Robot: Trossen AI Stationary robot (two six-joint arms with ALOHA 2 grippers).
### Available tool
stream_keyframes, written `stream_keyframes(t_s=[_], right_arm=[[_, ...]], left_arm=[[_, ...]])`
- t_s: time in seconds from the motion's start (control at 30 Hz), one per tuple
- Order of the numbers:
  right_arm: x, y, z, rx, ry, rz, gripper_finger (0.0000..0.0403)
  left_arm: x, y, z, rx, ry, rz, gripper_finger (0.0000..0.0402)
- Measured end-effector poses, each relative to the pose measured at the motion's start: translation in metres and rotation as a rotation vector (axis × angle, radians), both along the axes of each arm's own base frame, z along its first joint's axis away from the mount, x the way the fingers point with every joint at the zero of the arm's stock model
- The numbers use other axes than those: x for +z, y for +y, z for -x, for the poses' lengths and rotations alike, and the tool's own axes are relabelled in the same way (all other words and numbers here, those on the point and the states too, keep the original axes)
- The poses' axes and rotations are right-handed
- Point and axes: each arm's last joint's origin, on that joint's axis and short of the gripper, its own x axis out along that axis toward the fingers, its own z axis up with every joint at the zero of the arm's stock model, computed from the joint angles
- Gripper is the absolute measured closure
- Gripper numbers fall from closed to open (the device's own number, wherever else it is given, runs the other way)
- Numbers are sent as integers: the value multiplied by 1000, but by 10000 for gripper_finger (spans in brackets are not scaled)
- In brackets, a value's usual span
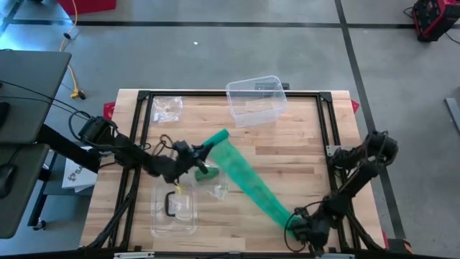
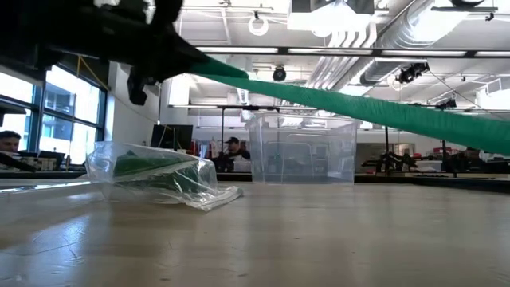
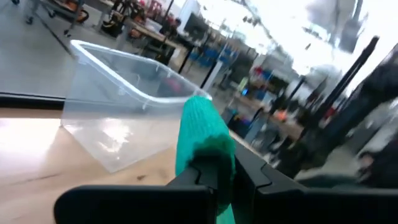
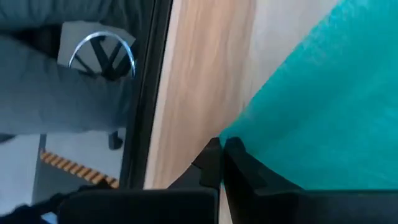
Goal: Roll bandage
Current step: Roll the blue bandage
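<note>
A green bandage is partly unrolled. Its rolled end (image 1: 217,136) is near the table's middle, and its flat strip (image 1: 250,181) runs slanting toward the near right corner. My left gripper (image 1: 203,149) is shut on the rolled end (image 3: 198,127). My right gripper (image 1: 295,219) is shut on the strip's free end (image 4: 298,99). In the low view the strip (image 2: 358,108) hangs in the air above the table. My left gripper pinches the rolled end's near part (image 3: 208,149) between its two fingers, which come in level from the table's left. The roll sticks out past the fingertips, lifted clear of the table. My right gripper pinches the free end's edge (image 4: 231,138) between its two fingers, slanting down from the near right. The strip runs from it toward the roll, fairly straight and off the table.
A clear plastic bin (image 1: 255,99) stands at the far middle. A crumpled clear bag (image 1: 167,107) lies far left. A clear tray (image 1: 173,207) is near left. Beside it lie a small green item (image 1: 205,173) and a clear wrapper (image 2: 159,175).
</note>
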Motion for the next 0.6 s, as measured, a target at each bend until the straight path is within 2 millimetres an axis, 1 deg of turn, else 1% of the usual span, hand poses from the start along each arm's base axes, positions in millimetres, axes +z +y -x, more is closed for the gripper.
stream_keyframes(t_s=[0.1,0.2,0.37,0.5,0.6], right_arm=[[-4,9,9,-44,3,-19,403],[-6,18,15,-60,-3,-54,403],[-2,42,8,28,-8,-43,403],[-6,60,0,113,14,45,403],[-8,64,1,138,46,114,403]], left_arm=[[0,5,13,2,-96,33,392],[3,8,20,25,-159,50,392],[8,15,22,72,-197,75,392],[9,19,22,88,-196,69,392],[9,20,22,99,-172,41,392]])
